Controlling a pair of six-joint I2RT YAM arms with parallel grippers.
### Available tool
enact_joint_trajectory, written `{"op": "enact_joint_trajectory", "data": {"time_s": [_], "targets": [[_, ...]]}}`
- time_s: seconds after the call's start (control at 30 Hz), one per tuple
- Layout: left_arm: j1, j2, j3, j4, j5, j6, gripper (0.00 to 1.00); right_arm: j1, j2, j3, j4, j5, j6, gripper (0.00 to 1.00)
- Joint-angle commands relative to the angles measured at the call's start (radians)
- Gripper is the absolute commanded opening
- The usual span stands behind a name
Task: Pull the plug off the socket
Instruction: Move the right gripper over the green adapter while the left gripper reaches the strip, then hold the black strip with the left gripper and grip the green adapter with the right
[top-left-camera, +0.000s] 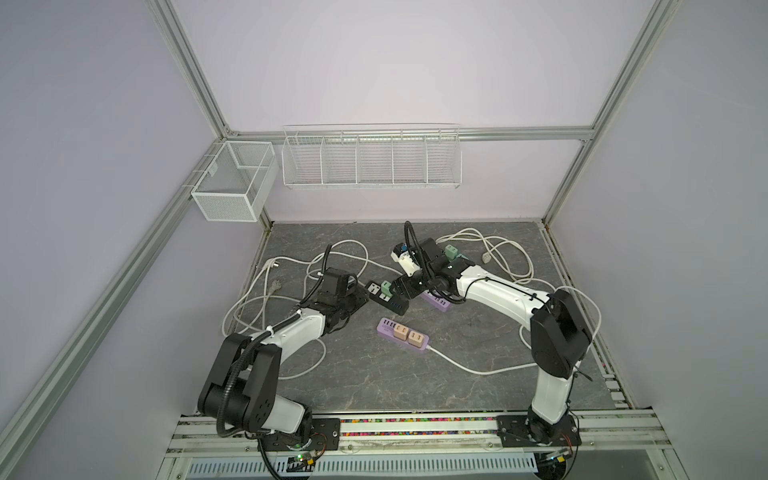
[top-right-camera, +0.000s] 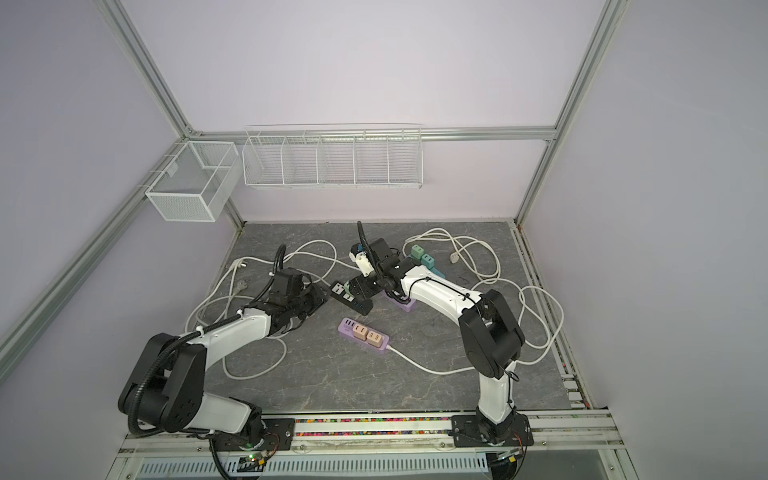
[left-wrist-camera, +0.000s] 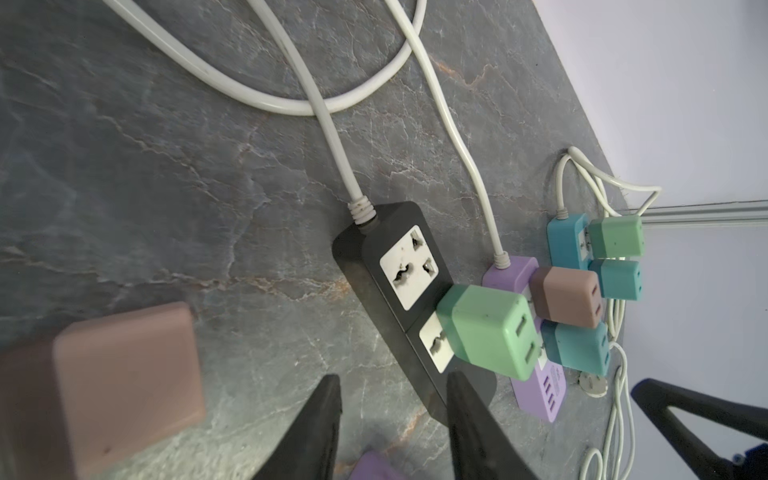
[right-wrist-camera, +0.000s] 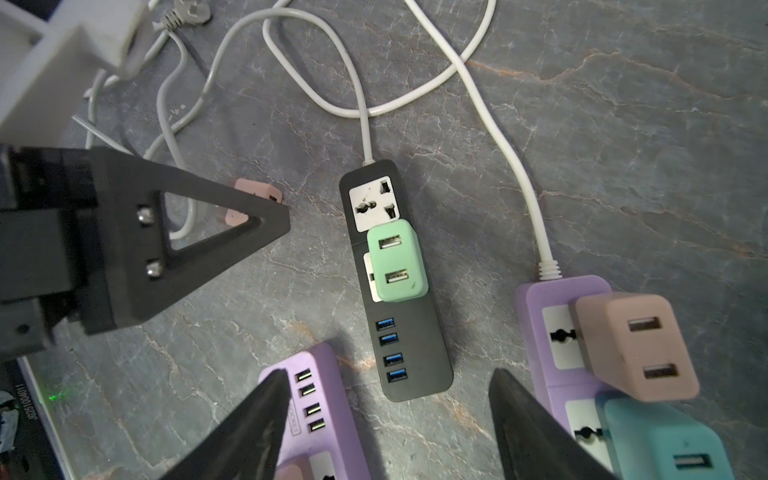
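Observation:
A black power strip (right-wrist-camera: 411, 353) lies mid-table, with a green plug (right-wrist-camera: 397, 262) seated in its second socket (left-wrist-camera: 434, 345). The same plug (top-left-camera: 386, 286) shows in both top views. My right gripper (right-wrist-camera: 388, 382) hangs open above the strip's USB end, with nothing between its fingers. My left gripper (left-wrist-camera: 392, 386) is open and empty just left of the strip (left-wrist-camera: 351, 245), and one fingertip (left-wrist-camera: 457, 386) overlaps the strip's near edge in the left wrist view. From the right wrist view, that gripper's finger (right-wrist-camera: 208, 232) stands apart from the strip.
A loose pink plug (right-wrist-camera: 253, 199) lies by the left gripper. A purple strip (top-left-camera: 388, 328) carries two pink plugs. Another purple strip (right-wrist-camera: 557, 324) holds a pink plug (right-wrist-camera: 636, 345) and a teal plug (right-wrist-camera: 665, 440). White cords (top-left-camera: 498, 253) loop around. Wire baskets (top-left-camera: 370, 162) hang on the back wall.

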Motion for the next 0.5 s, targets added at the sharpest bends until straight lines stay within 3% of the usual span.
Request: {"op": "enact_joint_trajectory", "data": {"time_s": [0.0, 0.47], "targets": [[-0.008, 0.046, 0.037, 0.057, 0.01, -0.021, 0.43, -0.005, 0.039, 0.048, -0.025, -0.013, -0.05, 0.78], [-0.009, 0.189, 0.085, 0.097, 0.014, -0.031, 0.41, 0.006, 0.186, 0.192, -0.075, 0.034, -0.108, 0.72]]}}
